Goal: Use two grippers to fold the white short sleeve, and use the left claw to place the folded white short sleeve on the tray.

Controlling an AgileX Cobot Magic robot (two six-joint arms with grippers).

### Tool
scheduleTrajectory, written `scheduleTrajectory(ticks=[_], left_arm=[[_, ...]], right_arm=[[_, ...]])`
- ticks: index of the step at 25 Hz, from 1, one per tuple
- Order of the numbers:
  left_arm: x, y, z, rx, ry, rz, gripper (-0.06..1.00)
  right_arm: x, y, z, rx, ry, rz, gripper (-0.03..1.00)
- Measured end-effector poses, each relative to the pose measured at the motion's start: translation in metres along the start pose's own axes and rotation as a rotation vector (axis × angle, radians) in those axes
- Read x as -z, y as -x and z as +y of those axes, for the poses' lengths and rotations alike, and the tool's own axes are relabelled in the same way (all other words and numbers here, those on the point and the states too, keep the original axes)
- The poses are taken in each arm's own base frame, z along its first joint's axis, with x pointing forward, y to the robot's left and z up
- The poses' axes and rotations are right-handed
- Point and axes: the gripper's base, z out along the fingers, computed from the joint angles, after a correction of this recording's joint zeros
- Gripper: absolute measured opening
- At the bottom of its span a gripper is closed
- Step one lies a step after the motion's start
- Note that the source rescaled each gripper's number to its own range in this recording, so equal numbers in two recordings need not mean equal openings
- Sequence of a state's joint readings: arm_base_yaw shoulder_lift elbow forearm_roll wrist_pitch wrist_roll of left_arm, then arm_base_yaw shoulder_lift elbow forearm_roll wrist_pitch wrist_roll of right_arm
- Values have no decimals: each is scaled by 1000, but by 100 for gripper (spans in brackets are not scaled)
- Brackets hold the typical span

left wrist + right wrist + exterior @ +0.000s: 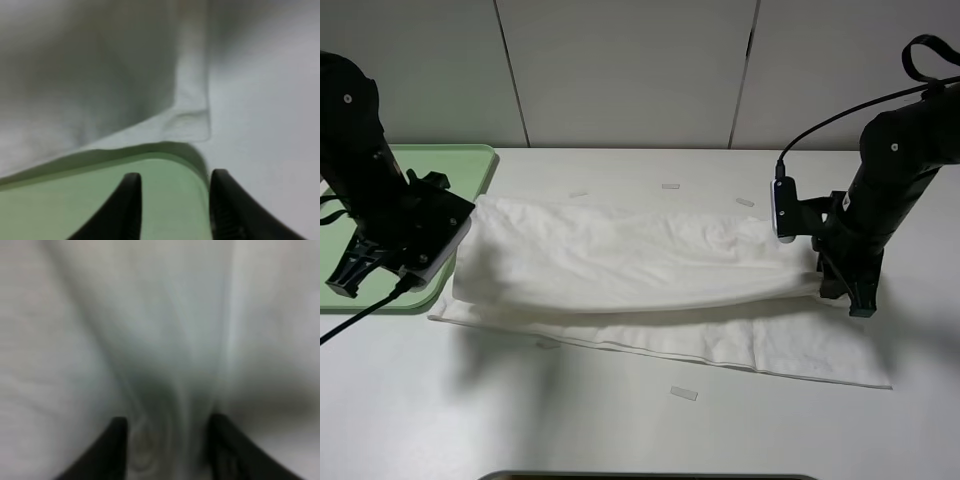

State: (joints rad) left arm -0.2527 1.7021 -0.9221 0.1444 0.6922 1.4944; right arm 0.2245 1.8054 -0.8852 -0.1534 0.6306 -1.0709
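The white short sleeve (620,270) lies folded lengthwise across the table, with its left end right beside a corner of the pale-green tray (450,158). My left gripper (350,280) hangs over the tray near its front edge. In the left wrist view the left gripper (172,175) is open, with bare tray (75,205) under its tips and the shirt's corner (185,117) beyond. My right gripper (852,298) stands at the shirt's right end. The blurred right wrist view shows the right gripper (167,422) open, with a ridge of the shirt (100,315) running between the fingers.
Small pale strips lie on the table at the front (683,393) and at the back (670,186). A dark object (650,477) shows at the front edge of the view. A panelled wall rises right behind the table.
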Motion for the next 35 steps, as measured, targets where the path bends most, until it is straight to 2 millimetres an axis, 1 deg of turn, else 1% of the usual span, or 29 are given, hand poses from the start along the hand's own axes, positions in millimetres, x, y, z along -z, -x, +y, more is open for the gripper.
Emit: scheduleTrajectory(ticks=[1, 2, 5, 9, 12, 14, 17, 20, 22, 23, 24, 25, 26, 28, 29, 31, 33, 34, 35], left_arm=[[0, 0, -1, 1, -12, 1, 34], [0, 0, -1, 1, -16, 1, 35], [0, 0, -1, 2, -13, 1, 36], [6, 0, 1, 44, 36, -2, 37], [17, 0, 4, 124, 129, -23, 37], [28, 1, 7, 191, 210, -59, 37], [49, 5, 11, 299, 354, -148, 37], [81, 9, 12, 426, 521, -288, 37], [108, 11, 7, 519, 634, -404, 37], [108, 11, 7, 519, 634, -404, 37], [122, 12, 3, 567, 681, -468, 37], [129, 13, 1, 598, 703, -509, 37], [147, 14, -8, 641, 752, -584, 37], [164, 14, -17, 668, 796, -645, 41], [172, 14, -23, 677, 821, -674, 47], [188, 13, -34, 691, 870, -727, 63], [199, 13, -41, 703, 915, -762, 75], [205, 12, -46, 704, 947, -776, 80], [205, 12, -46, 704, 947, -776, 80]], right_arm=[[3, 0, 2, -13, 14, -2, 52], [3, 0, 2, -13, 14, -2, 52], [11, -1, 6, -52, 49, -13, 64], [23, -3, 15, -85, 122, -6, 68], [28, -5, 20, -93, 162, 11, 68], [35, -5, 19, -112, 133, -2, 68], [54, -4, 13, -158, 4, -67, 68], [76, -3, 6, -231, -156, -161, 68], [91, -2, 1, -292, -259, -236, 68], [96, -1, -1, -314, -295, -264, 68], [102, -1, -2, -341, -335, -296, 68], [106, -1, -3, -360, -357, -317, 68], [110, 0, -4, -383, -382, -341, 68], [114, 0, -6, -408, -407, -364, 68], [116, 0, -6, -431, -420, -384, 68], [121, 1, -8, -481, -444, -423, 68], [124, 1, -9, -553, -452, -466, 68], [125, 2, -9, -581, -453, -481, 68], [127, 2, -9, -618, -452, -503, 68]])
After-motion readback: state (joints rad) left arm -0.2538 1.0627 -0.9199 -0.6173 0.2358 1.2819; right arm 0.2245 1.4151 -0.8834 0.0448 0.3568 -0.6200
